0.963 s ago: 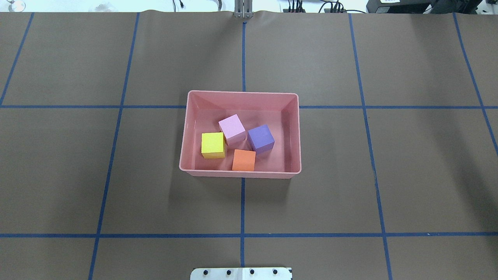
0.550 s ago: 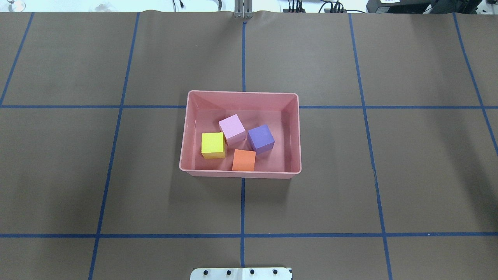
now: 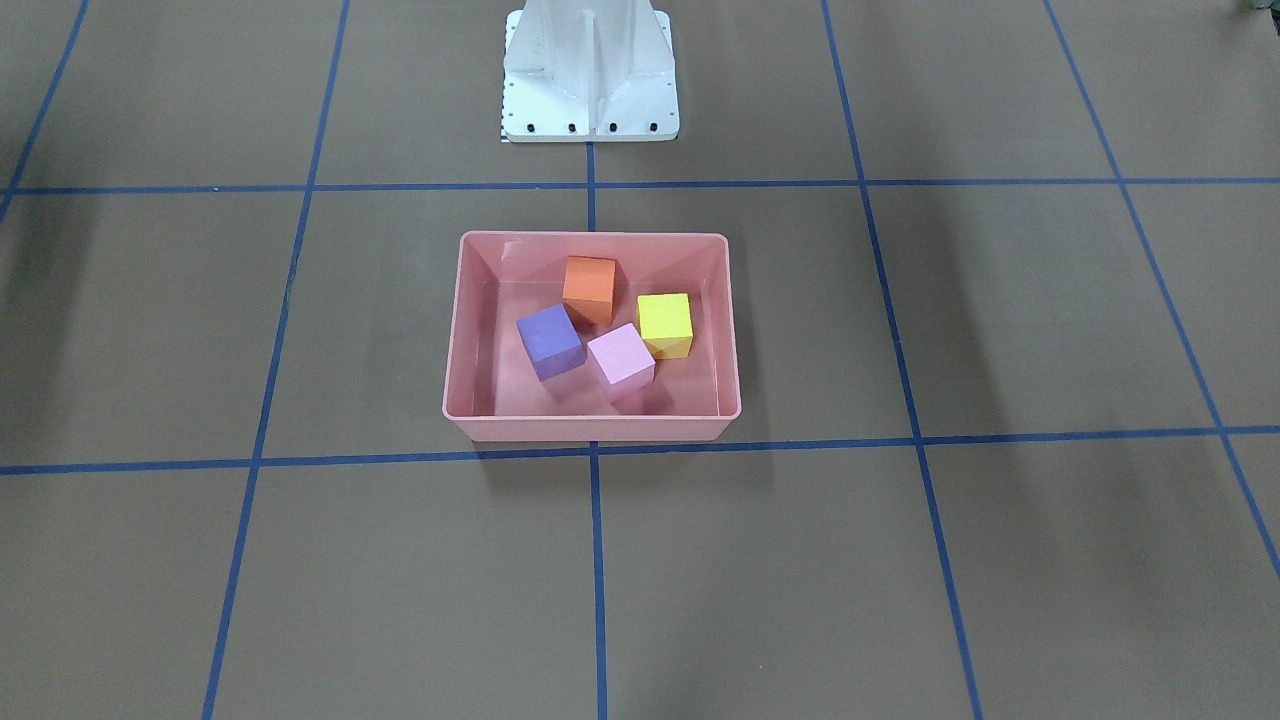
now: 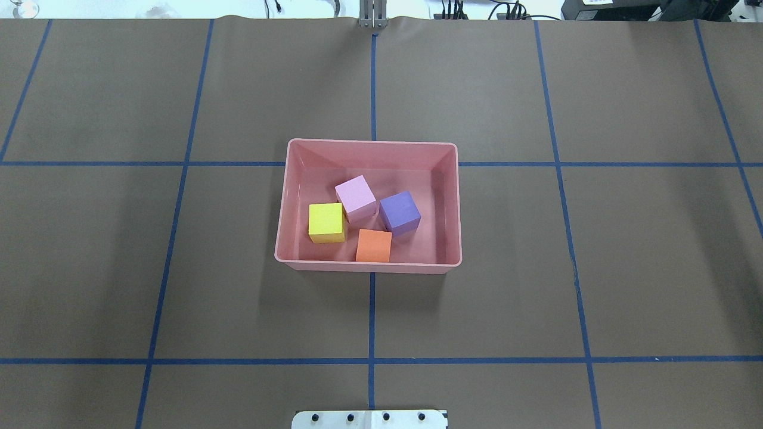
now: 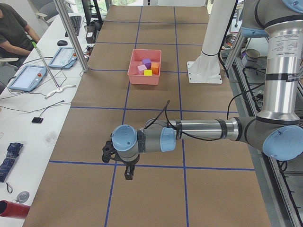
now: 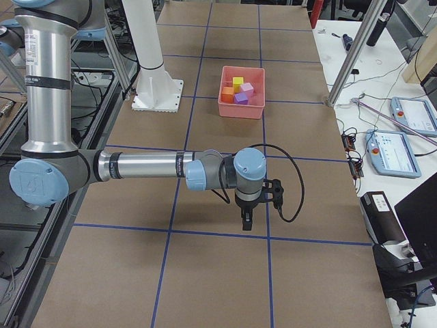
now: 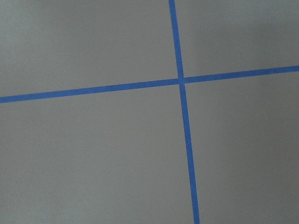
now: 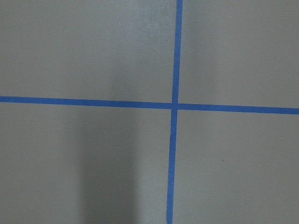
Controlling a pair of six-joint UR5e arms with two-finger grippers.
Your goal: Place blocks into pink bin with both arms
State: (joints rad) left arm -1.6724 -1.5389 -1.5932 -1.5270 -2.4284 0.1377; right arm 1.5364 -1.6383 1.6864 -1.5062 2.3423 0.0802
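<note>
Facing the robot, the pink bin (image 3: 458, 330) lies before the white pedestal base (image 3: 590, 70) and holds all four blocks: orange cube (image 3: 589, 287), yellow cube (image 3: 665, 322), purple cube (image 3: 549, 340) and pale pink cube (image 3: 621, 360). Overhead, the orange cube sits against the bin's near wall. From the left end, the left gripper (image 5: 128, 174) hangs well apart from the bin; from the right end, so does the right gripper (image 6: 246, 223). I cannot tell whether either is parted or closed. Each wrist camera shows crossing blue tape (image 7: 181, 80).
</note>
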